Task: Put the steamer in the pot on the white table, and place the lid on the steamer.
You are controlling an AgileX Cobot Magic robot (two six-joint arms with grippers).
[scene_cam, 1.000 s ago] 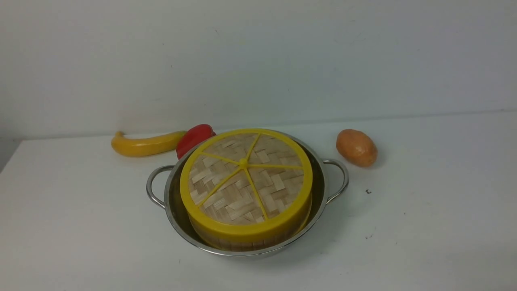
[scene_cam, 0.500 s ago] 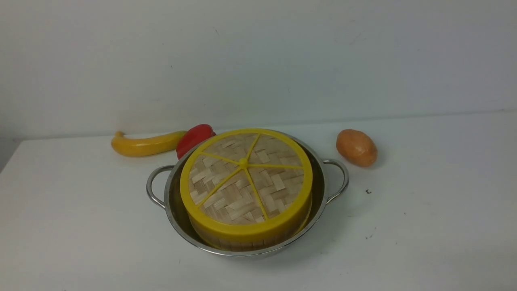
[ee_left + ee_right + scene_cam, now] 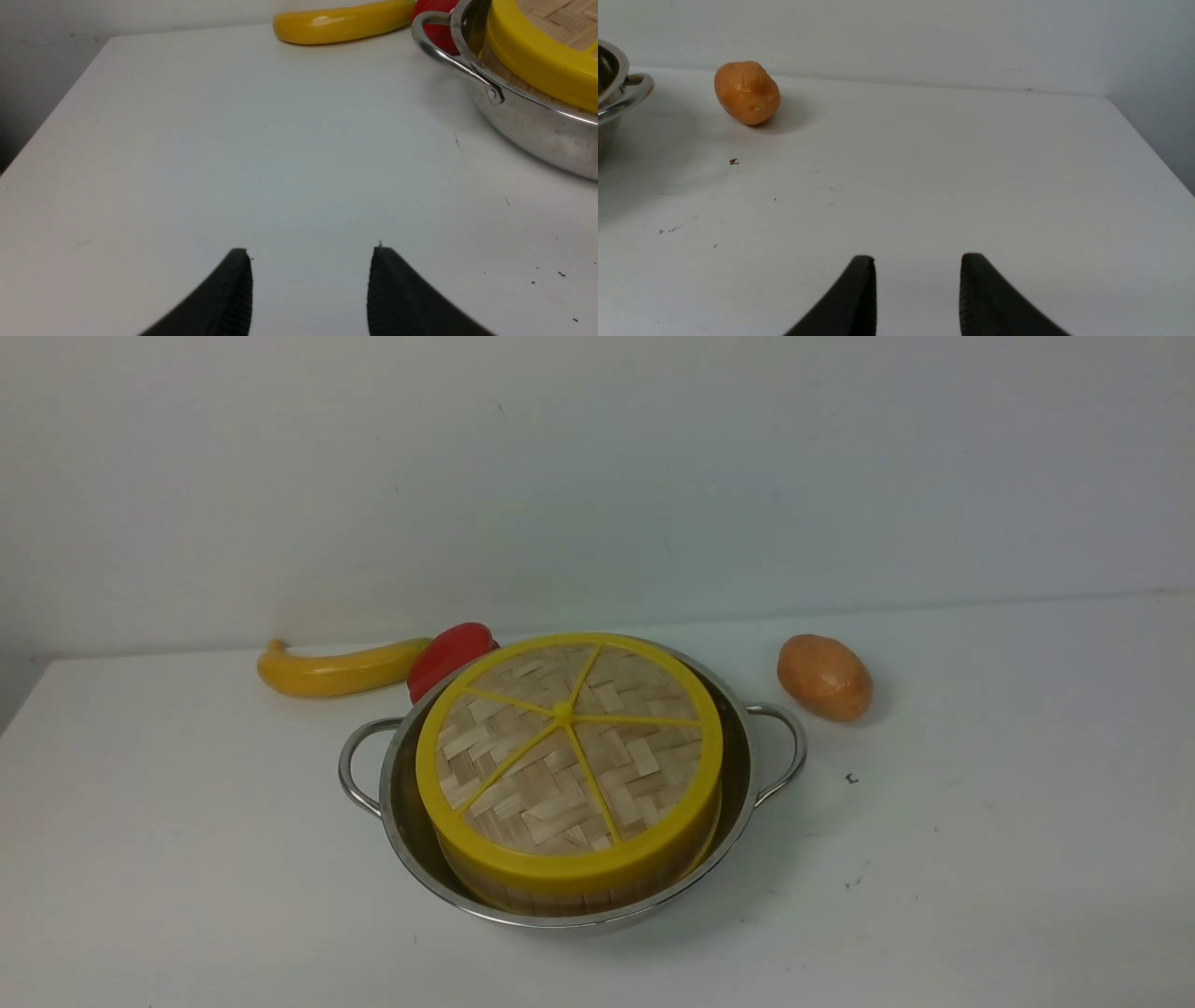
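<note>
The steel pot (image 3: 747, 775) stands mid-table on the white table (image 3: 187, 859). Inside it sits the steamer (image 3: 569, 894), of which only a strip of bamboo wall shows. The woven lid (image 3: 569, 756) with its yellow rim and spokes lies on top of the steamer. Neither arm shows in the front view. My left gripper (image 3: 310, 254) hovers open over bare table, with the pot (image 3: 537, 121) and the lid (image 3: 532, 56) off to one side. My right gripper (image 3: 917, 259) is open over bare table too, with the pot's handle (image 3: 637, 88) at the frame's edge.
A yellow banana (image 3: 336, 670) and a red pepper (image 3: 448, 653) lie behind the pot on the left. An orange-brown potato (image 3: 824, 677) lies to the pot's right. The table's left edge (image 3: 51, 116) and right edge (image 3: 1153, 144) are near.
</note>
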